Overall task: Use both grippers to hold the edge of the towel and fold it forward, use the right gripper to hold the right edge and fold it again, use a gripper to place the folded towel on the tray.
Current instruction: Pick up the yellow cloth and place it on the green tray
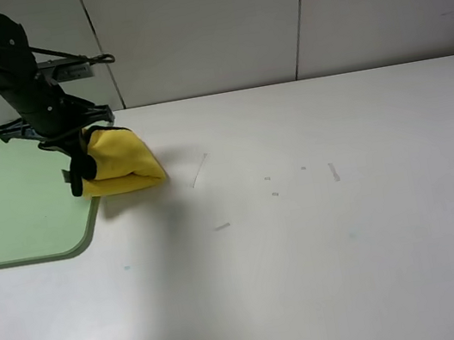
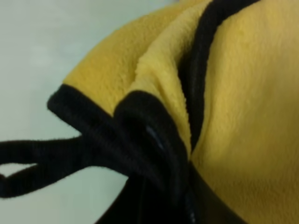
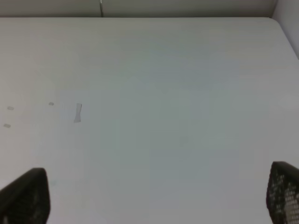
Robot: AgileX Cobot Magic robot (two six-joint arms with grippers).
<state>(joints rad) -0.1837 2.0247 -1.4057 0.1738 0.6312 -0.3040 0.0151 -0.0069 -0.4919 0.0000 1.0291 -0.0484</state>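
at the far left of the exterior high view the tray (image 1: 8, 215) lies flat on the white table (image 1: 330, 266), its pale green surface running off the left edge of the picture. just right of it, over the tray's rounded right rim, the left gripper (image 1: 81, 170) reaches down from its black arm and pinches the towel (image 1: 125, 162) at its near-left end, fingers drawn narrow on the cloth. the towel is a folded yellow bundle, seemingly lifted a little with its shadow on the table beneath, though contact is hard to judge. in the left wrist view the edge of the towel (image 2: 140, 135) bunches as black binding between the jaws, a small black loop (image 2: 42, 163) trailing beside it. the right gripper (image 3: 149, 193) hangs over bare table, fingertips spread wide, holding nothing.
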